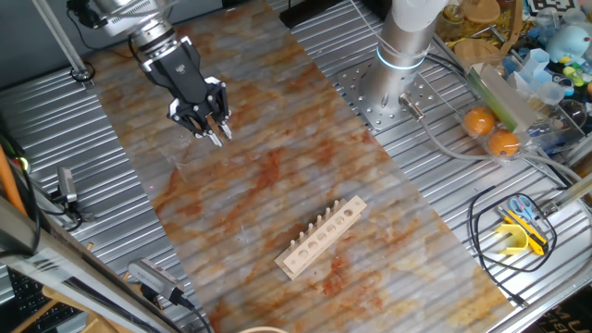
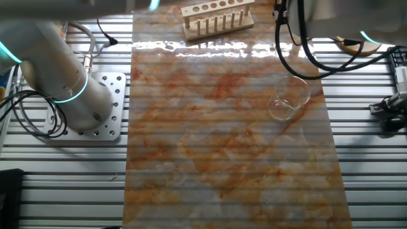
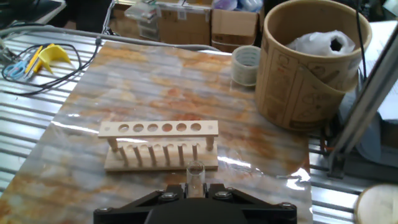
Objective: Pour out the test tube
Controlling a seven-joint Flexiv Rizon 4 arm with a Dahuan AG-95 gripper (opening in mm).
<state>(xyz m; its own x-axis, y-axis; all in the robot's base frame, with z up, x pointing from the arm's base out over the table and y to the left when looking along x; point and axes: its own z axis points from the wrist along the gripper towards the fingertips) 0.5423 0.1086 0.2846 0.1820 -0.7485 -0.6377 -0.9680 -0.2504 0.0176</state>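
So the gripper [image 1: 215, 130] is up over the far-left part of the marbled orange mat [image 1: 305, 176] in the one fixed view, black fingers pointing down and toward the middle of the mat. The test tube [image 3: 195, 177] is right there in the jaws: in the hand view its open clear rim pokes out from between the two black finger bases at the bottom edge of the picture, dead centre between them. So the jaws are pinched onto the tube, not spread. From the fixed views the glass is basically invisible, and how much of the tube sticks out past the fingertips is hard to tell.

The wooden rack [image 1: 320, 238] sits on the mat nearer its right-hand edge in the one fixed view, well apart from the gripper, and all its holes look empty. In the hand view the same rack is straight ahead of the tube's mouth, a row of round holes on top and short pegs underneath.

The beaker [image 2: 289, 98] stands on the mat near one long edge in the other fixed view, clear and wide. The arm's silver base [image 1: 405, 55] is bolted to the metal table [image 1: 435, 185] just off the mat's edge.
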